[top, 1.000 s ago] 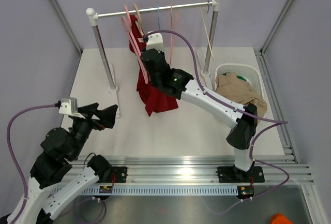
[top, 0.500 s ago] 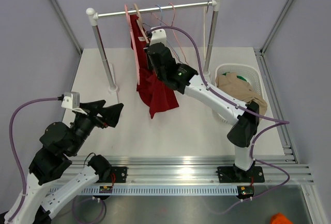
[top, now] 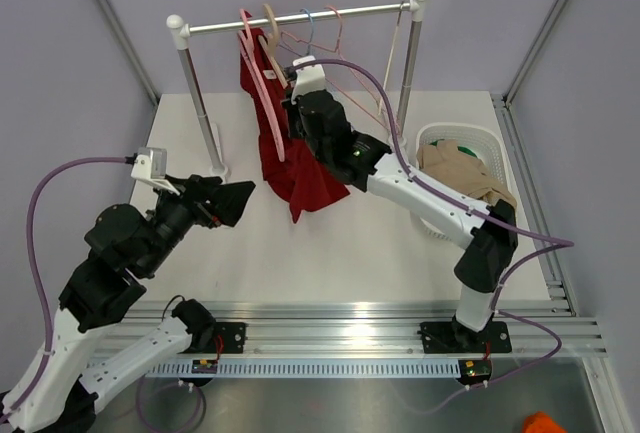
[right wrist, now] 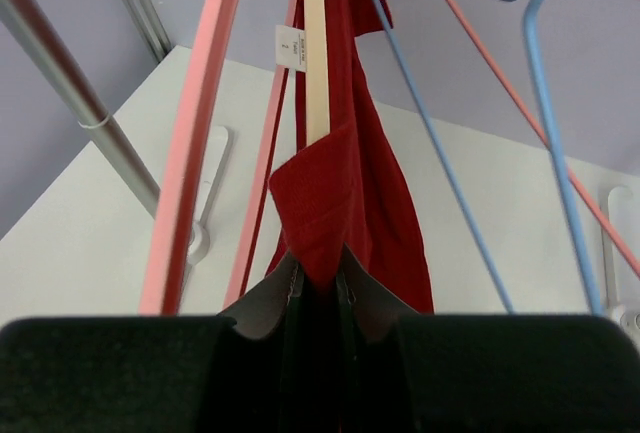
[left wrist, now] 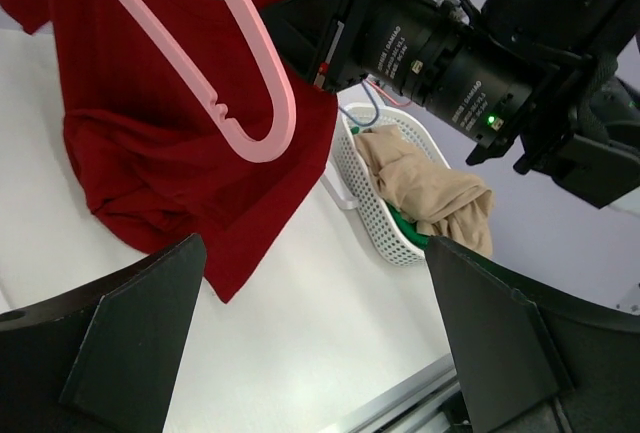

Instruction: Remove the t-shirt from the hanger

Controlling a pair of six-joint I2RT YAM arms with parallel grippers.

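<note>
The red t-shirt (top: 293, 165) hangs from the rack, with its hem down near the table. A pale wooden hanger (right wrist: 314, 63) shows inside its neck, and a pink hanger (left wrist: 240, 83) hangs against its front. My right gripper (right wrist: 318, 271) is up at the rack, shut on a fold of the shirt's red fabric. In the top view that gripper (top: 294, 103) sits at the shirt's upper right side. My left gripper (left wrist: 320, 343) is open and empty, to the left of the shirt, facing it.
The rack's rail (top: 300, 19) carries blue (right wrist: 540, 63) and pink empty hangers to the right of the shirt. Its left post (top: 198, 103) stands near my left arm. A white basket (top: 452, 130) holding beige cloth (top: 465, 178) sits at the right.
My right gripper has closed on the shirt fabric. The left arm has risen and moved right, toward the shirt. The shirt and hangers have swung a little.
</note>
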